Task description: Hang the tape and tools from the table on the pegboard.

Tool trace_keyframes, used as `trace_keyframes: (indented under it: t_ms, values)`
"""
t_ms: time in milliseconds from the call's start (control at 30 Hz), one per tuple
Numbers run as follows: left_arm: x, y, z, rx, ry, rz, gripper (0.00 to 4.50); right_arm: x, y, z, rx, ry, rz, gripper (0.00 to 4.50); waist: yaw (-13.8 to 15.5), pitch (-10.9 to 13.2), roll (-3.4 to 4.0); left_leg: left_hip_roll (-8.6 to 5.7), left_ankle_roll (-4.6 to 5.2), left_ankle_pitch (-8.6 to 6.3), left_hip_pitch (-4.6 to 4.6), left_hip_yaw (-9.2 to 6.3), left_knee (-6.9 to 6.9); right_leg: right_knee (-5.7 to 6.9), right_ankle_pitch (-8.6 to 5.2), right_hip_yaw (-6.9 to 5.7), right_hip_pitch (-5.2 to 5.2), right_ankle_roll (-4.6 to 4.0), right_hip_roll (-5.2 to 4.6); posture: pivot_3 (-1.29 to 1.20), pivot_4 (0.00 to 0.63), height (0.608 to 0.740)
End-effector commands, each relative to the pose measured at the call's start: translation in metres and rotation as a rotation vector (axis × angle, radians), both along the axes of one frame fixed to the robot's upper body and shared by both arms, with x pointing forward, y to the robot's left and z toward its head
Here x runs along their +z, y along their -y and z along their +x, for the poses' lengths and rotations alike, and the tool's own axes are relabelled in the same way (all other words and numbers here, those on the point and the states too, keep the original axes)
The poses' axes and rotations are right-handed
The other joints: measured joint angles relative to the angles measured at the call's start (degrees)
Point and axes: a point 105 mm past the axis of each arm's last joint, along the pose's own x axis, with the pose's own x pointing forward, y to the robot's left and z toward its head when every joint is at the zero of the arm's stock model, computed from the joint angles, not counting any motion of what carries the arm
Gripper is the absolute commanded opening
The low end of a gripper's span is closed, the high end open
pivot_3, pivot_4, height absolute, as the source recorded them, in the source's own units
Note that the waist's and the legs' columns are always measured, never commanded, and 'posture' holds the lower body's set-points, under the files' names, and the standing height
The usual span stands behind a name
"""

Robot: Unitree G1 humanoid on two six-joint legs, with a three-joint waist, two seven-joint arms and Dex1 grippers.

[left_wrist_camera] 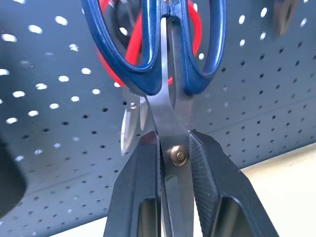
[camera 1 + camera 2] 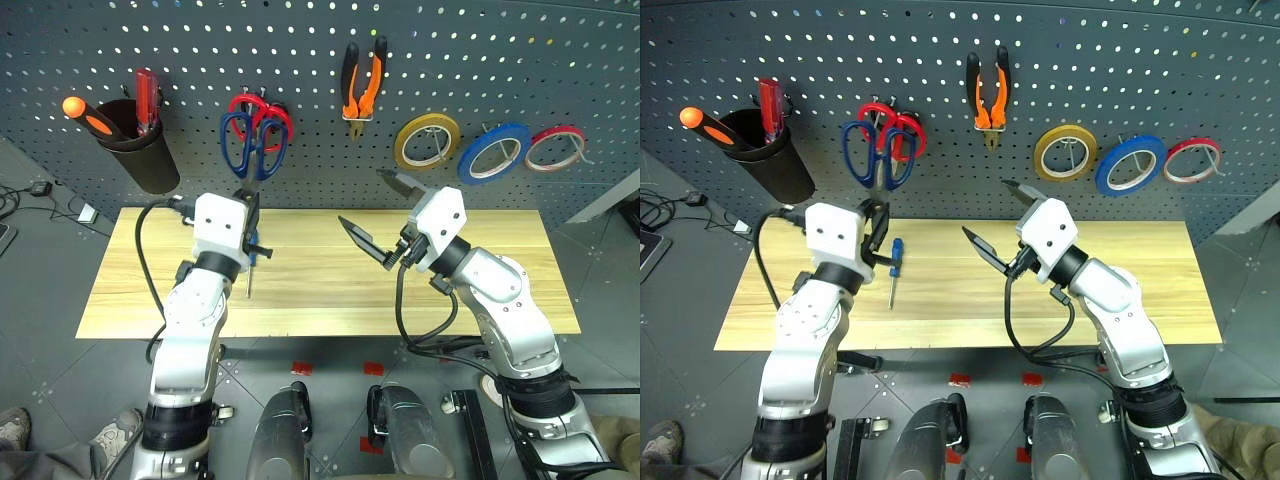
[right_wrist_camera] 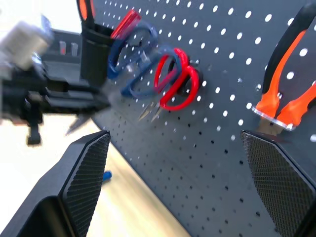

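Now left fingers [image 1: 148, 197] clamp blue scissors [image 1: 158, 49] at pegboard [image 2: 300, 60]; right fingers [image 2: 395, 182] spread, empty.

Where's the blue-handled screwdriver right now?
The blue-handled screwdriver lies on the table, left of centre, just beside the left gripper, which holds the blue scissors up at the pegboard.

Non-task stuff: black cup [image 2: 145, 155] mounted on the board upper left, tilted, holding an orange screwdriver [image 2: 88, 116] and a red screwdriver [image 2: 146, 97]. Red scissors [image 2: 262, 117] hang handles-up just right of the cup. Yellow tape roll [image 2: 427, 140] and red tape roll [image 2: 556, 148] hang on hooks at the right. Grey floor, cables [image 2: 20, 195] far left.
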Motion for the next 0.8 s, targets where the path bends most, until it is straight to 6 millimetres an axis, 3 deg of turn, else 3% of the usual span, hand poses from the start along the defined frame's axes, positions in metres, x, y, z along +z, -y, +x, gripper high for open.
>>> trace_keyframes:
  t_ms: [33, 233, 433, 533, 600, 667, 800]
  values:
    - [0.011, -0.002, 0.007, -0.022, 0.045, -0.005, 0.52, 0.012, 0.0, -0.005, 0.017, 0.05, 0.025, 4.5, 0.0, 0.0, 0.0, 0.0, 0.0, 0.0, 0.0, 0.02, -0.01, -0.03, 0.0, 0.01, 0.0, 0.0, 0.0, -0.17, 0.292, 0.74]
    - [0.009, 0.001, 0.017, -0.044, 0.028, -0.02, 0.52, 0.012, -0.003, -0.006, 0.024, 0.051, 0.03, 4.5, -0.1, 0.0, 0.0, 0.02, 0.0, 0.0, 0.0, 0.02, -0.02, -0.03, 0.0, -0.02, -0.02, 0.0, -0.01, -0.17, 0.289, 0.74]
    - [-0.027, 0.0, 0.017, -0.064, -0.132, -0.059, 2.31, 0.006, -0.007, -0.007, 0.026, 0.011, 0.03, 4.5, -0.2, 0.0, 0.0, 0.02, 0.01, -0.01, 0.0, 0.04, 0.03, -0.01, 0.0, 0.01, -0.01, 0.0, -0.01, -0.18, 0.295, 0.74]
    - [-0.057, -0.003, 0.011, -0.048, -0.275, -0.14, 3.21, -0.024, -0.013, -0.008, 0.052, -0.217, -0.01, 4.5, -0.2, 0.0, 0.0, 0.02, 0.01, 0.0, 0.01, 0.03, 0.03, 0.01, 0.0, 0.02, 0.0, -0.01, -0.01, -0.18, 0.302, 0.74]
    - [-0.088, -0.011, 0.001, -0.017, -0.418, -0.216, 3.82, -0.045, -0.017, -0.011, 0.055, -0.364, -0.049, 4.5, -0.2, 0.0, 0.0, 0.03, 0.01, -0.01, 0.01, 0.02, 0.03, 0.01, 0.0, 0.02, 0.01, -0.01, -0.01, -0.18, 0.308, 0.74]
    - [-0.11, -0.025, -0.008, 0.047, -0.517, -0.306, 3.82, -0.053, -0.023, -0.017, 0.076, -0.445, -0.055, 4.5, -0.3, 0.0, 0.01, 0.03, 0.01, -0.01, 0.0, 0.03, 0.03, 0.02, 0.0, 0.06, -0.02, -0.01, -0.01, -0.18, 0.311, 0.74]
    - [-0.12, -0.058, -0.012, 0.158, -0.586, -0.397, 3.82, -0.064, -0.035, -0.024, 0.097, -0.607, -0.072, 4.5, -0.2, 0.0, -0.01, 0.07, 0.02, -0.01, 0.0, -0.06, 0.04, 0.11, 0.01, -0.03, -0.03, -0.01, 0.0, -0.16, 0.329, 0.74]
